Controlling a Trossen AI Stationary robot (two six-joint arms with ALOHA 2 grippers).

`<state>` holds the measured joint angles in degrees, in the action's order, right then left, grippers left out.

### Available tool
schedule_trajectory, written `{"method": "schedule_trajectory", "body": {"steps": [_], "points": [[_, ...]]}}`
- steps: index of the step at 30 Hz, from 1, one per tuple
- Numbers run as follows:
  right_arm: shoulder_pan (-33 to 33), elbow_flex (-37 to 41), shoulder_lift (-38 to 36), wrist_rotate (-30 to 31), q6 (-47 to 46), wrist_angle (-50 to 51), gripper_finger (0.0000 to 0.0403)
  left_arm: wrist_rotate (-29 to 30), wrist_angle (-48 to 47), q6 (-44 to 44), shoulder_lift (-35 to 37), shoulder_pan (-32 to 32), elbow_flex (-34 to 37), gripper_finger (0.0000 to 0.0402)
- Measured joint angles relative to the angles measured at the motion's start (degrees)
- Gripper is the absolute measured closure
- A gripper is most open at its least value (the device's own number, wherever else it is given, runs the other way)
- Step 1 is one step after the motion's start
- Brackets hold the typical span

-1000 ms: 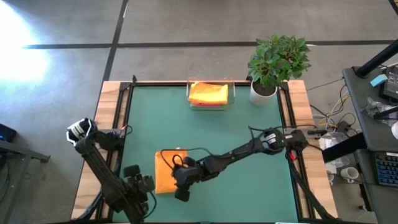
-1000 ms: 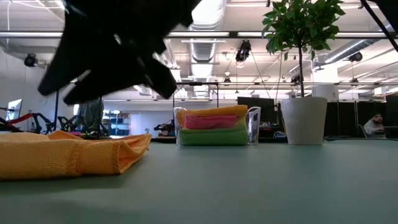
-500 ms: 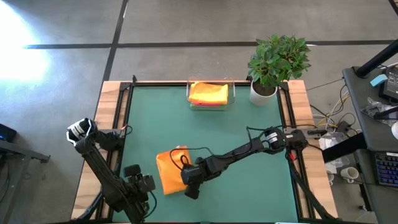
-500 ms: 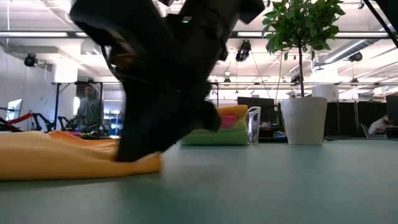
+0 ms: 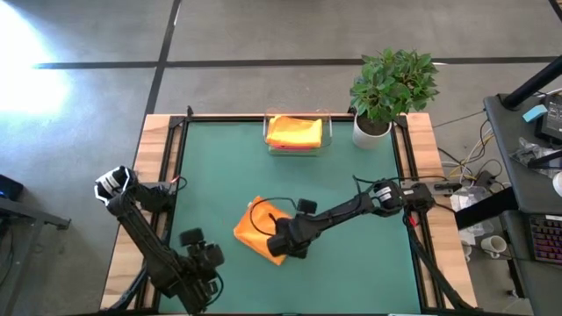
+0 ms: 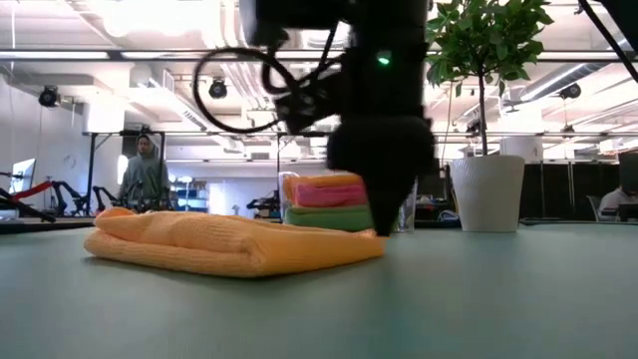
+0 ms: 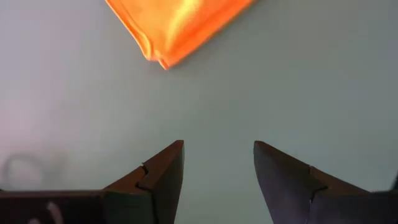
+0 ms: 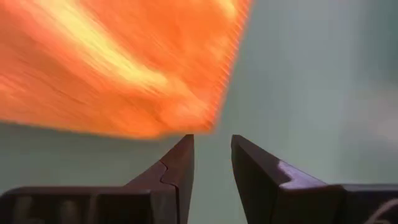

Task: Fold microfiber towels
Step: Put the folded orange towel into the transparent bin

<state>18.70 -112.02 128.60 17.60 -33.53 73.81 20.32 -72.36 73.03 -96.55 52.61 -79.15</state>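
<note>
Near the worktop's front edge, left of middle, the orange towel (image 5: 261, 235) now lies rotated to a diamond and shifted toward the centre; half a second ago it sat squarer and further left. Right gripper (image 5: 288, 248) is at its right corner, fingers (image 8: 177, 171) narrowly apart, gripping nothing I can see. Left gripper (image 7: 217, 165) waits by the front-left corner, fingers part open, empty. Folded towels (image 5: 294, 132) sit in the clear tray (image 5: 329, 132) at the back edge. Judgement: fold done, this one is being nudged for pickup.
</note>
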Motion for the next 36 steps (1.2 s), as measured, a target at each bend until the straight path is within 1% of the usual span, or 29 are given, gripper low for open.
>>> {"method": "schedule_trajectory", "body": {"steps": [4, 8, 11, 14, 17, 19, 22, 24, 26, 28, 31, 36], "points": [[0.2, 0.4, -0.9, 0.6, 0.1, 3.1, 0.0304, 4.4, 0.2, -0.4, 0.0, -0.7, 0.0, 0.0223], [1.8, 1.9, -5.0, 0.7, 0.2, 3.0, 0.0304, 8.2, 1.0, -2.0, 0.0, -1.9, 0.0, 0.0223], [3.3, 4.1, -8.6, 1.4, 0.2, 2.0, 0.0304, 10.4, 3.3, -8.7, 0.0, -3.4, 0.0, 0.0223], [4.9, 7.5, -12.8, 2.0, 0.6, -0.7, 0.0304, 10.5, 5.0, -17.5, 0.0, -5.6, 0.1, 0.0223], [6.3, 12.3, -17.6, 2.0, -0.7, -3.6, 0.0304, 10.5, 6.4, -25.4, 0.0, -9.2, 0.1, 0.0224], [7.1, 16.1, -20.5, 2.0, -2.9, -5.8, 0.0304, 10.5, 9.4, -30.6, 0.0, -12.1, 0.1, 0.0224], [8.1, 21.8, -24.3, 2.0, -6.4, -8.0, 0.0303, 9.1, 17.3, -40.2, 0.0, -16.5, 0.3, 0.0224], [8.9, 25.1, -26.6, 2.0, -8.4, -8.5, 0.0303, 7.1, 23.2, -46.0, -0.2, -19.1, 1.0, 0.0224], [9.7, 27.9, -28.6, 2.0, -10.6, -8.9, 0.0304, 4.6, 28.9, -50.0, -0.5, -21.4, 2.2, 0.0224], [10.5, 30.1, -29.9, 2.0, -12.3, -9.1, 0.0305, 1.8, 34.1, -51.9, -0.7, -23.4, 4.2, 0.0224], [11.6, 32.8, -31.6, 2.0, -13.0, -10.0, 0.0305, -1.7, 39.3, -52.4, -0.8, -25.8, 7.6, 0.0224], [12.0, 36.2, -33.2, 2.1, -12.9, -10.3, 0.0305, -4.0, 44.6, -52.4, -0.8, -27.1, 11.9, 0.0224]]}}
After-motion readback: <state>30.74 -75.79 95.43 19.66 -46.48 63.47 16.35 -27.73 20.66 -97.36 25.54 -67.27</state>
